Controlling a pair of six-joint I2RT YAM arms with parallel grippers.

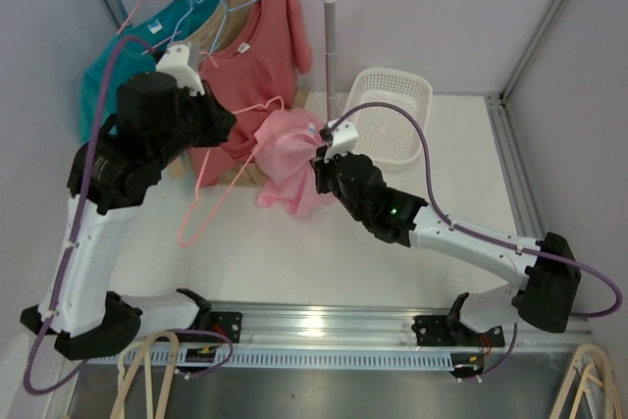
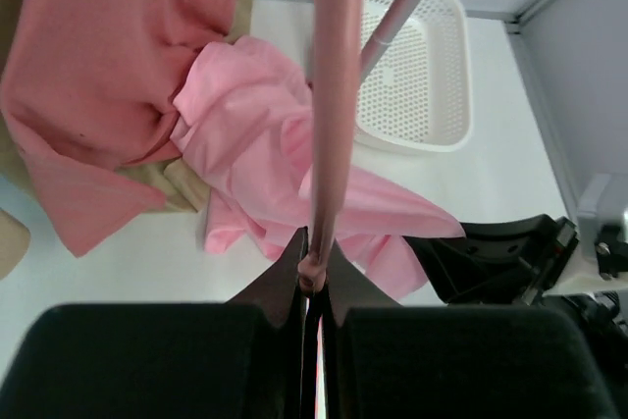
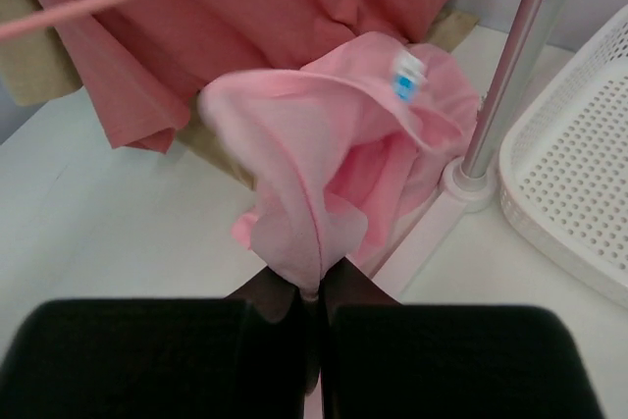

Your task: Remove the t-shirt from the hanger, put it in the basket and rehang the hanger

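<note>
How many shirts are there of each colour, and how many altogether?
teal shirt: 1
tan shirt: 1
coral shirt: 1
pink shirt: 1
Total: 4

Pale lilac walls (image 1: pixel 442 7) rise behind the clothes rack (image 1: pixel 331 46), which stands at the back of a white surface (image 1: pixel 461 183). A white perforated basket (image 1: pixel 394 73) sits just beside the rack's post. A metal rail (image 1: pixel 324 324) runs well in front of the rack.
</note>
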